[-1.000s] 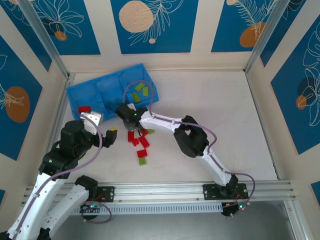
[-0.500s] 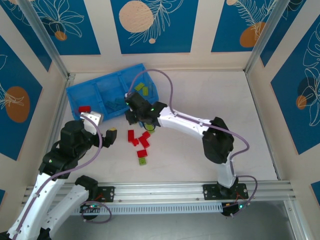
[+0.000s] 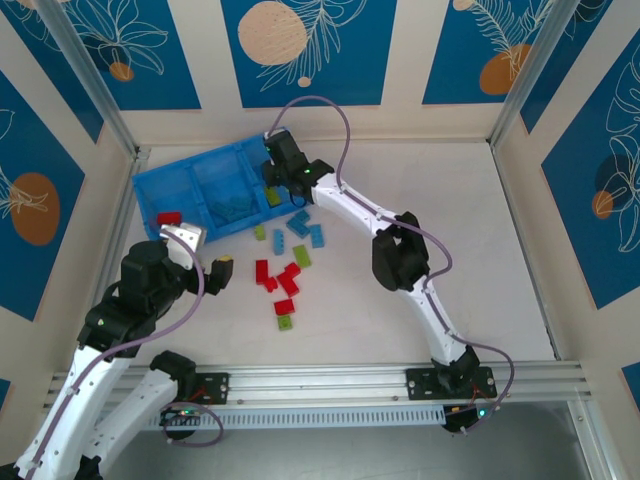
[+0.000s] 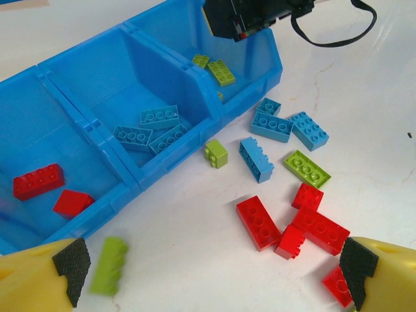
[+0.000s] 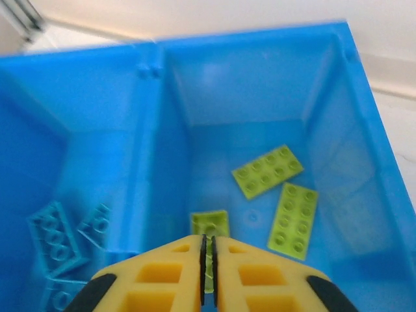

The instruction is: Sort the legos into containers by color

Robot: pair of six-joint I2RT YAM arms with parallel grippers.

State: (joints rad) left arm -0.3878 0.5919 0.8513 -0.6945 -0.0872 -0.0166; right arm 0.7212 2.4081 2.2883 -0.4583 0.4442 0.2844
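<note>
From above, the right gripper (image 3: pixel 283 165) hangs over the right-hand compartment of the rectangular blue plastic bin (image 3: pixel 160 185). Small red, light blue and yellow-green plastic bricks (image 3: pixel 285 265) lie scattered on the white table (image 3: pixel 450 220) just in front of the bin. Through the left wrist camera, the left gripper (image 4: pixel 214 266) is spread wide, short of the bin, with a blurred yellow-green brick (image 4: pixel 109 265) just beside one of its fingertips (image 4: pixel 68 260). Red bricks (image 4: pixel 39 182) sit in the bin's left compartment and light blue ones (image 4: pixel 146 130) in the middle. Through the right wrist camera, the right gripper is nearly closed and empty above flat yellow-green plates (image 5: pixel 268 170) in the bin's right compartment.
</note>
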